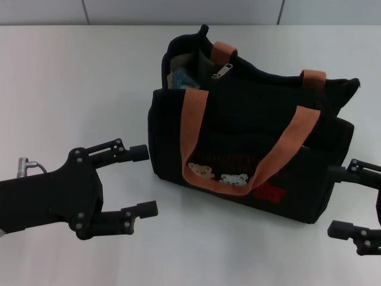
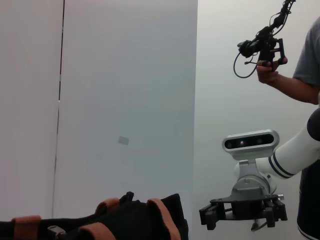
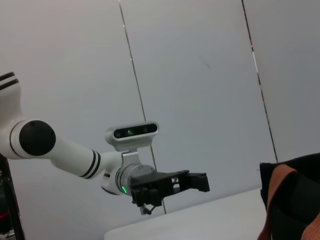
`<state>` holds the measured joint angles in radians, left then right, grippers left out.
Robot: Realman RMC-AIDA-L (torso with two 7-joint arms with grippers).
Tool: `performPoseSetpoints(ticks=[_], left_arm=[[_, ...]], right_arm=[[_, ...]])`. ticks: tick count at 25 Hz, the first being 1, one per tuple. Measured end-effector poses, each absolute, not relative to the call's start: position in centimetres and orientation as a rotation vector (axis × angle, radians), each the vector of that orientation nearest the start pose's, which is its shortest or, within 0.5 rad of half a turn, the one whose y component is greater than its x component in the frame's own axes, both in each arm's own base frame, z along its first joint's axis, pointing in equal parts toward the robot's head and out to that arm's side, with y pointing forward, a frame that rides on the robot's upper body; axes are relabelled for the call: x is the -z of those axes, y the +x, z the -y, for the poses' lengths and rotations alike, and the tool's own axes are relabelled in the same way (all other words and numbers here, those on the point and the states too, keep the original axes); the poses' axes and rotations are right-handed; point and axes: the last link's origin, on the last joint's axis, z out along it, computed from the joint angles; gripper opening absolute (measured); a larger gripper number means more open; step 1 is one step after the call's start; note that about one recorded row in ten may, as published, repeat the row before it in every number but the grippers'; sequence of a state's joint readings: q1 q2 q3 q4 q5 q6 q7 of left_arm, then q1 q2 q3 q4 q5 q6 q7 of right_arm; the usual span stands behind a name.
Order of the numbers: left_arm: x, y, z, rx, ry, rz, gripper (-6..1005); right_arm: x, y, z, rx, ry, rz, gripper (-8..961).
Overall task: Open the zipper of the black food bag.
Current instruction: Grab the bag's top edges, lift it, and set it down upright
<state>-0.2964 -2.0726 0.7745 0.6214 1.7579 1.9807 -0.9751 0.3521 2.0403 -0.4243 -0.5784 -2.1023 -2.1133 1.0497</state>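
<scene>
The black food bag stands upright on the white table, its bear patches and red mark facing me and its orange-brown front handle hanging down. Its top gapes at the far left end, where the silver zipper pull lies on the track. My left gripper hovers open just left of the bag's front corner, touching nothing. Beside the bag's right end my right gripper is also open and empty. The bag's top shows low in the left wrist view and one edge shows in the right wrist view.
The white table runs back to a pale wall. Something bluish lies inside the open end of the bag. In the left wrist view a person stands behind my right arm, holding a handheld device.
</scene>
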Motion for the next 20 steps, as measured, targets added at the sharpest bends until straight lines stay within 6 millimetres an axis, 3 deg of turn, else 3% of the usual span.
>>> performPoseSetpoints(ticks=[6,12,20], left_arm=[[-1.6,-27.1,-23.6,1.158,-2.705,0.130,810],[-1.6,-27.6,-23.8,1.147,-2.605,0.096,811],[0.3,-27.8,-25.8,1.089,-2.456,0.070,792]], right_arm=[[-3.4,29.0,-22.1,-1.160,-2.776,-0.362,839],[-3.5,29.0,-22.0,-1.168,-2.761,-0.358,839],[-3.6,28.9,-22.0,-1.181,-2.756,-0.351,839]])
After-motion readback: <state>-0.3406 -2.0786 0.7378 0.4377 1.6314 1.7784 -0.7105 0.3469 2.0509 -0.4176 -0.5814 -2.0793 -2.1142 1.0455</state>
